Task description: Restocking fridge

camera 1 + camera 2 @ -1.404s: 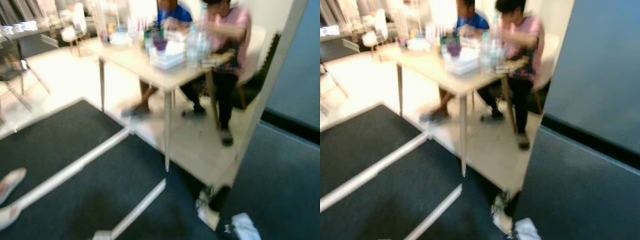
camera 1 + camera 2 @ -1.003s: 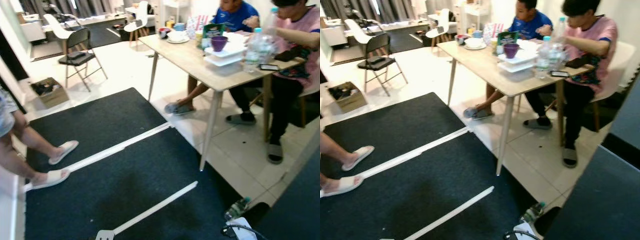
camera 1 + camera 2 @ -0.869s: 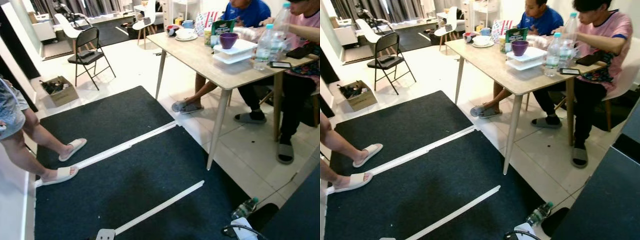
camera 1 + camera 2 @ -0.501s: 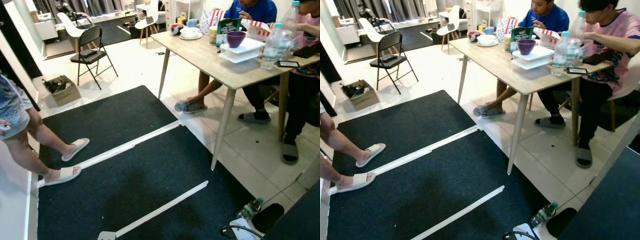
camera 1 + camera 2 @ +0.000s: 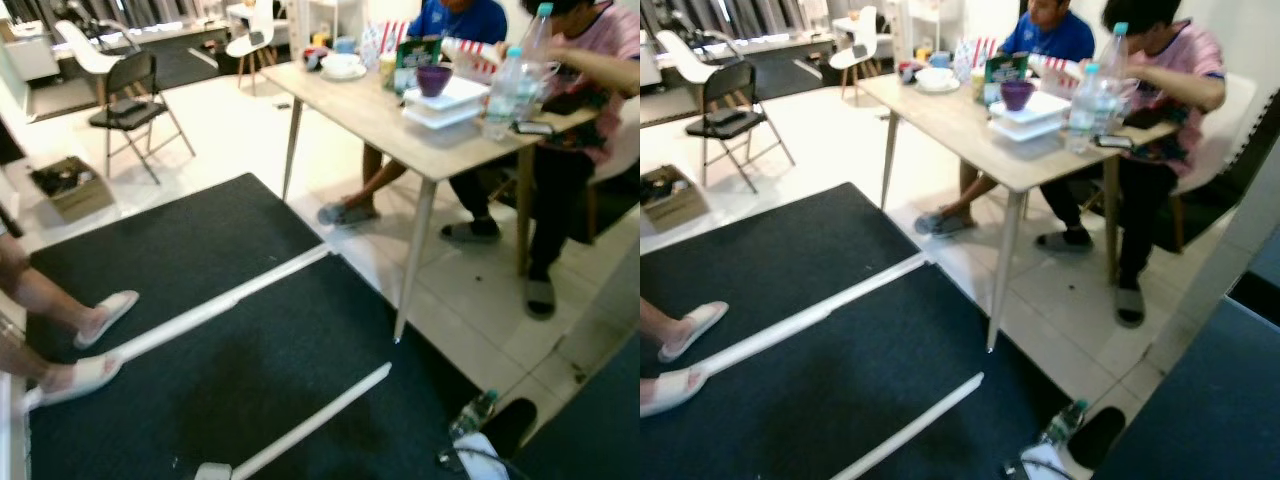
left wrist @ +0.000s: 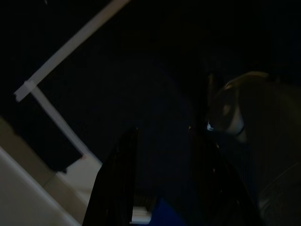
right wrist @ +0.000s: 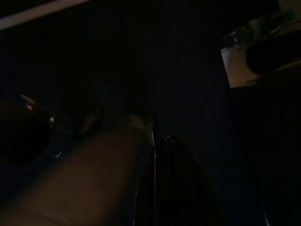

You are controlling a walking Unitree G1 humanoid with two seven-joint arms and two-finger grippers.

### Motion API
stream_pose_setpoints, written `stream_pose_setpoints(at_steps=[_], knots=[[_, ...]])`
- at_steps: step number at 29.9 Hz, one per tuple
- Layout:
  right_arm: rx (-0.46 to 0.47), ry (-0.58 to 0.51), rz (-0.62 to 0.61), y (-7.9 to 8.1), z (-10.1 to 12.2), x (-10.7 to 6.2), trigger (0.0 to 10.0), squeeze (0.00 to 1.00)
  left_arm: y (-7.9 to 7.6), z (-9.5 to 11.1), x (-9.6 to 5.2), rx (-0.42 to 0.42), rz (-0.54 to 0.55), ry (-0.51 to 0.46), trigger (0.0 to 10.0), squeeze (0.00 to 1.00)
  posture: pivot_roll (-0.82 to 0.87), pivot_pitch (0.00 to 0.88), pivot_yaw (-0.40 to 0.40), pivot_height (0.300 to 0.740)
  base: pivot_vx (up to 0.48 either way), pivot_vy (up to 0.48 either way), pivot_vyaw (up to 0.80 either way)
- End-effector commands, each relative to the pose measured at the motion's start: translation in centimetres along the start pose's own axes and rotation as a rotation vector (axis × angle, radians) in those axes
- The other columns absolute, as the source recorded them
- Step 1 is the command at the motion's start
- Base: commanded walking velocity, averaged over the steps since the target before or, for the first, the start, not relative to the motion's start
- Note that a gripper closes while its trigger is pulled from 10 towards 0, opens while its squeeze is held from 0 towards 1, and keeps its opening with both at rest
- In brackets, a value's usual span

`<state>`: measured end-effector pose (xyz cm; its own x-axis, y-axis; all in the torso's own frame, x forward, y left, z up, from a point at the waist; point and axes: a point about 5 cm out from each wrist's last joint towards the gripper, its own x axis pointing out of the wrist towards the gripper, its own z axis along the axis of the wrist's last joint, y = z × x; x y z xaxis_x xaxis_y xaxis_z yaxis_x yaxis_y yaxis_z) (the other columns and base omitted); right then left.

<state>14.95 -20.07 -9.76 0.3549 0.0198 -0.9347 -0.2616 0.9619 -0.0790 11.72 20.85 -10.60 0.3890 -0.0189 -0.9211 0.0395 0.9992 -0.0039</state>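
The fridge is in sight. A light wooden table [image 5: 385, 120] stands ahead on the right. It carries water bottles [image 5: 497, 85], a purple bowl [image 5: 433, 78] on white containers, and cups. Another plastic bottle [image 5: 470, 412] lies on the floor at the carpet's right edge. In the dark left wrist view my left gripper [image 6: 162, 136] hangs over the dark carpet with a gap between its fingers. My right gripper [image 7: 167, 143] hangs low too, its fingers together with nothing held.
Two people [image 5: 1155, 75] sit at the table's far side. A standing person's slippered feet [image 5: 95, 320] are at the left. White strips [image 5: 215, 305] cross the dark carpet [image 5: 250, 380]. A folding chair [image 5: 125, 100] and a cardboard box [image 5: 62, 185] stand behind. The dark blue fridge [image 5: 1220, 400] fills the right.
The view has swung and steadied since the blurred frames, then shifted a little. The table and the standing person's legs now sit further left in the picture. Both arms hang as before.
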Motion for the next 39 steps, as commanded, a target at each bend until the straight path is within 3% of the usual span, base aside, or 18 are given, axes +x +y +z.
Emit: stream_pose_setpoints(at_steps=[1, 39], knots=[[-0.003, 0.001, -0.012, -0.22, 0.12, -0.02, 10.0, 0.00, 0.06, -0.43, -0.06, 0.016, 0.002, 0.016, 10.0, 0.00, 0.02, 0.000, 0.069, 0.740, 0.255, 0.000, 0.00], [-0.010, 0.014, -0.010, -0.43, -0.18, -0.08, 10.0, 0.00, 0.17, -0.45, -0.08, 0.028, 0.003, 0.021, 10.0, 0.00, 0.02, 0.000, 0.067, 0.740, 0.259, 0.000, 0.00]])
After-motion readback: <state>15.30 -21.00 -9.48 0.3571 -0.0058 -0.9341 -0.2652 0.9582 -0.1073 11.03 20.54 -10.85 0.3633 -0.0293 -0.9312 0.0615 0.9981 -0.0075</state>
